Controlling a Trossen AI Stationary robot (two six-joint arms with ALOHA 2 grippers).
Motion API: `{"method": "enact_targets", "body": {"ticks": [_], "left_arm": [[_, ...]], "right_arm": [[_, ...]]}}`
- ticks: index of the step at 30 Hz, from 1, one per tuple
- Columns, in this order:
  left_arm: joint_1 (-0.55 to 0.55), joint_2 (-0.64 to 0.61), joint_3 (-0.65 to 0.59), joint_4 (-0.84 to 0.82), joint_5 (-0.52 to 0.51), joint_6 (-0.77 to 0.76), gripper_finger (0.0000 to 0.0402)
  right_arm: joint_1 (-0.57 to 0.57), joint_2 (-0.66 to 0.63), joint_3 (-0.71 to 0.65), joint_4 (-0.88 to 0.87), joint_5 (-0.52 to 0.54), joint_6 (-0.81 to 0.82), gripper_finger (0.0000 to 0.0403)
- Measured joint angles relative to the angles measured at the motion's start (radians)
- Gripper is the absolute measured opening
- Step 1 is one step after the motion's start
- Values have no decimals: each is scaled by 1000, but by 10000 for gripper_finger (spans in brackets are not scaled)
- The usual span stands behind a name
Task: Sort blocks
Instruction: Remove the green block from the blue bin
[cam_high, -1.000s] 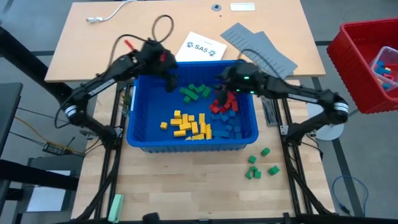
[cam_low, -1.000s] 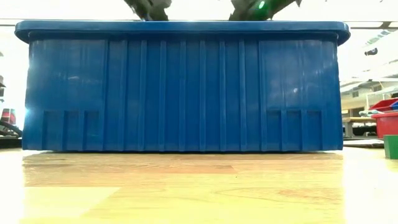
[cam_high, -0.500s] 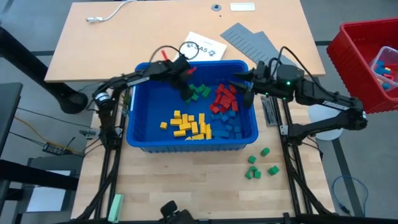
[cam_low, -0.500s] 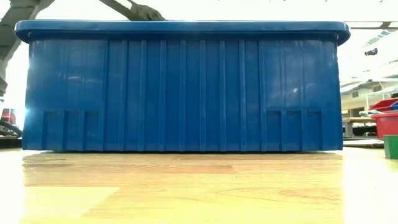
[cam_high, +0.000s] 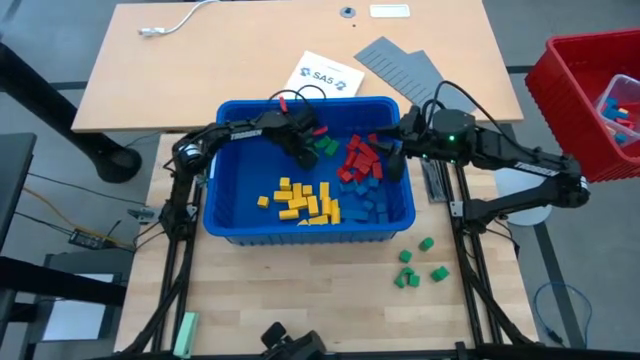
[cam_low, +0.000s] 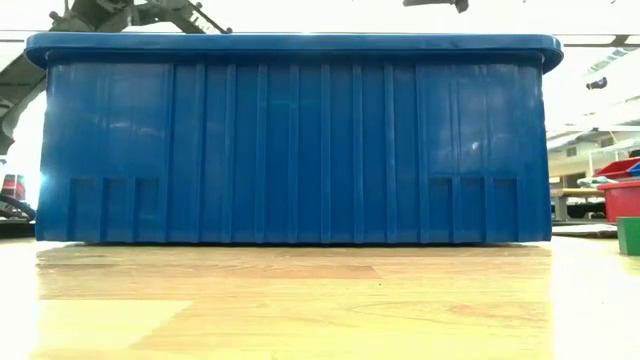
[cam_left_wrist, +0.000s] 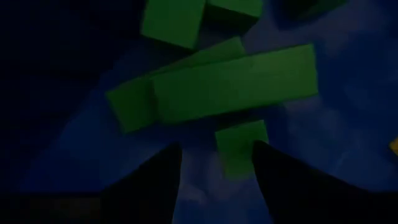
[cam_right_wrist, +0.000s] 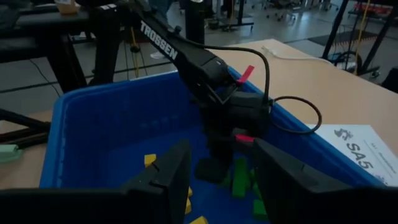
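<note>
Green blocks (cam_high: 323, 146), perhaps six, sit under my left pincer (cam_high: 305, 152), fingers apart, empty. Five more lie on the counter (cam_high: 300, 300). My right pincer (cam_high: 392, 160) hangs open over red blocks (cam_high: 358, 160).

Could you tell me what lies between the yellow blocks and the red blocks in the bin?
In the high view, a cluster of blue blocks separates yellow blocks from red blocks.

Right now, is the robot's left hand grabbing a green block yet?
Not yet. In the left wrist view the left gripper has its jaws open on either side of a small green block.
</note>
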Motion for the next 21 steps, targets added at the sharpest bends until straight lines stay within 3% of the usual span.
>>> {"method": "enact_targets", "body": {"ticks": [21], "left_arm": [[-22, -1, 1, 30, 115, -10, 206]], "right_arm": [[0, 3, 0, -4, -1, -9, 148]]}}
